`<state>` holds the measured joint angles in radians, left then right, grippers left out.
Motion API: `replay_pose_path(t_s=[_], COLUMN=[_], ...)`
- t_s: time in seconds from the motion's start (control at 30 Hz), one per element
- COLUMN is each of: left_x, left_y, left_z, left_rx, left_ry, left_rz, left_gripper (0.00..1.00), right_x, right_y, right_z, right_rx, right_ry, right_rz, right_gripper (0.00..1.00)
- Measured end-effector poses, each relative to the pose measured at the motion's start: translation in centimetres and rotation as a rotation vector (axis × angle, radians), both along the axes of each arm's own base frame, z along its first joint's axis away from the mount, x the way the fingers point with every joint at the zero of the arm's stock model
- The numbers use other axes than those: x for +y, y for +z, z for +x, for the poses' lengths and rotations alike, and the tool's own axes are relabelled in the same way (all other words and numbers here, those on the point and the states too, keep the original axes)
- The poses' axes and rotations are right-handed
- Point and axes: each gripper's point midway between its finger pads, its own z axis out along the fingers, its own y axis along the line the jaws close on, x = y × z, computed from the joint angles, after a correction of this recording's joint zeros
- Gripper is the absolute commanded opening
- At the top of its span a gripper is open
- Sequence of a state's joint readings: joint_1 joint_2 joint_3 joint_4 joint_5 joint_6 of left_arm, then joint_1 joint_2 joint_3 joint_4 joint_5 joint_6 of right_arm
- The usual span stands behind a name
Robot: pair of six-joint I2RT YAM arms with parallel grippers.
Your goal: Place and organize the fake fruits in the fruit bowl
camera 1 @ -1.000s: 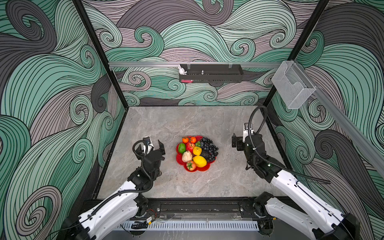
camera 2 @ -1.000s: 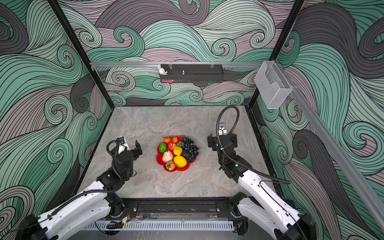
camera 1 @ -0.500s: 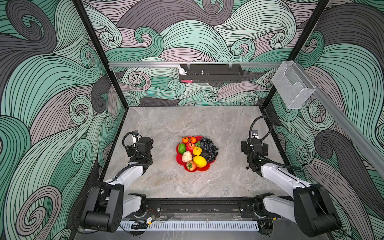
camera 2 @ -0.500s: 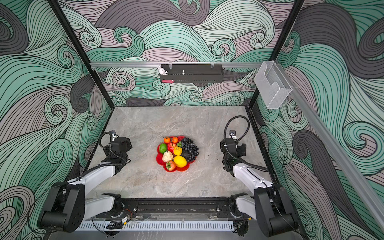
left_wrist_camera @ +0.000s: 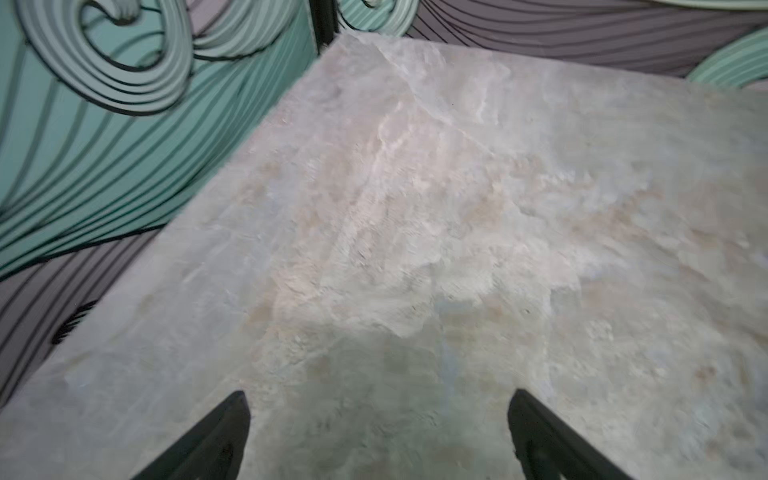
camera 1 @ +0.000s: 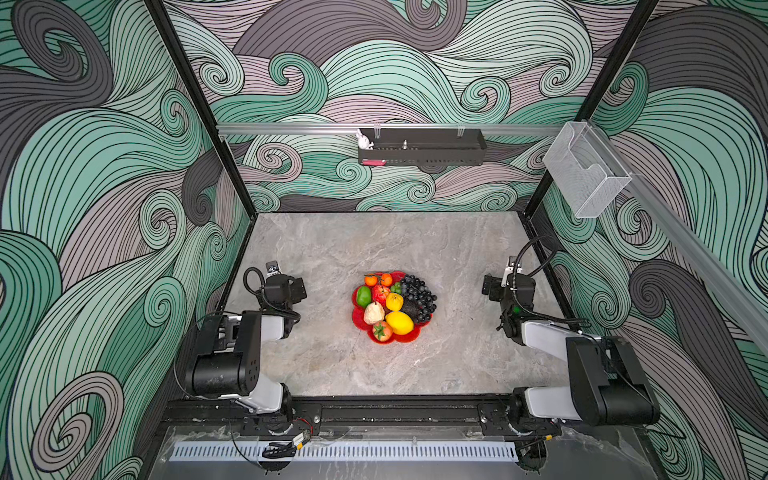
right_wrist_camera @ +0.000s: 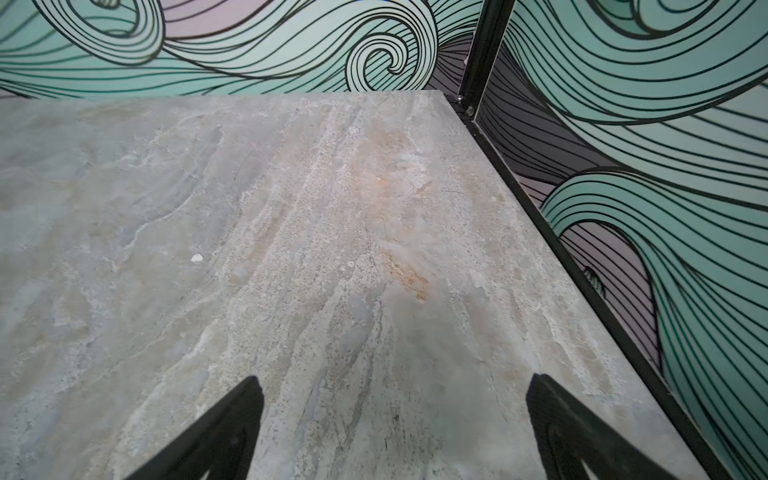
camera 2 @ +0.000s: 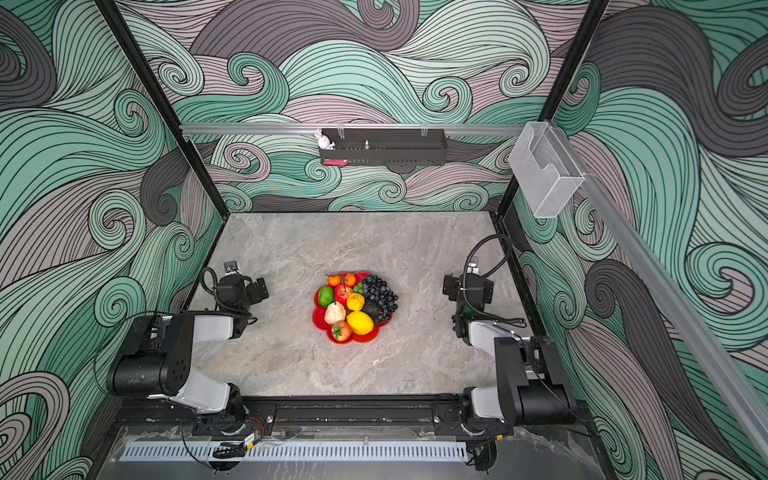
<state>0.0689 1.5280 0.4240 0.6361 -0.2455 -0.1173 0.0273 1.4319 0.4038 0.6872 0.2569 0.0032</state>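
Observation:
In both top views the red scalloped fruit bowl (camera 1: 406, 337) (camera 2: 367, 338) sits mid-table, filled with the fake fruits. Among them are a yellow lemon (camera 1: 399, 323), beige pear (camera 1: 373, 312), tomato (camera 1: 382, 331), red apple (camera 1: 380, 293), green fruit (camera 1: 363, 296), dark grape bunch (camera 1: 419, 293), avocado (camera 1: 410, 308) and two tiny oranges (camera 1: 370, 280). My left gripper (camera 1: 291, 288) (left_wrist_camera: 378, 415) hangs open by the left wall, well clear of the bowl. Near the right wall my right gripper (camera 1: 496, 287) (right_wrist_camera: 397, 386) also stands open. Bare table shows between both pairs of fingers.
A black tray (camera 1: 422, 146) with a small white rabbit figure (camera 1: 364, 140) hangs on the back wall rail. A white mesh bin (camera 1: 584, 176) is mounted on the right wall. Both arms are folded low at the table's front corners.
Both arms have folded back toward the front rail, and their grippers have drawn outward from the bowl toward the side walls. The bowl and fruits have not moved.

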Motion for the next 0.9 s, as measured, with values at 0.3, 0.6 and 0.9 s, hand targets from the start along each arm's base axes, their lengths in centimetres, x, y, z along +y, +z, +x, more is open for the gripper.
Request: replay_pose_path(t_s=[0.3,0.6,0.9], left_x=[-1.1,-1.3,-1.3], left_y=[0.6,0.6,0.6], left_z=[0.7,0.7,0.7], left_rx=[-0.030,-0.032,-0.032], left_ry=[-0.062,-0.074,-0.074], left_rz=[-0.017,-0.020,-0.020], left_gripper=[0.99,0.99,0.99], right_x=[2.1,2.4,2.9], right_y=[-2.1,-1.8,-1.8], right_z=[0.7,0.9,1.0], right_rx=[0.000,-0.013,-0.013], right_ry=[0.107,0.116,0.146], right_rz=[0.040,0.037,0.047], right_gripper=[1.00,1.00,1.00])
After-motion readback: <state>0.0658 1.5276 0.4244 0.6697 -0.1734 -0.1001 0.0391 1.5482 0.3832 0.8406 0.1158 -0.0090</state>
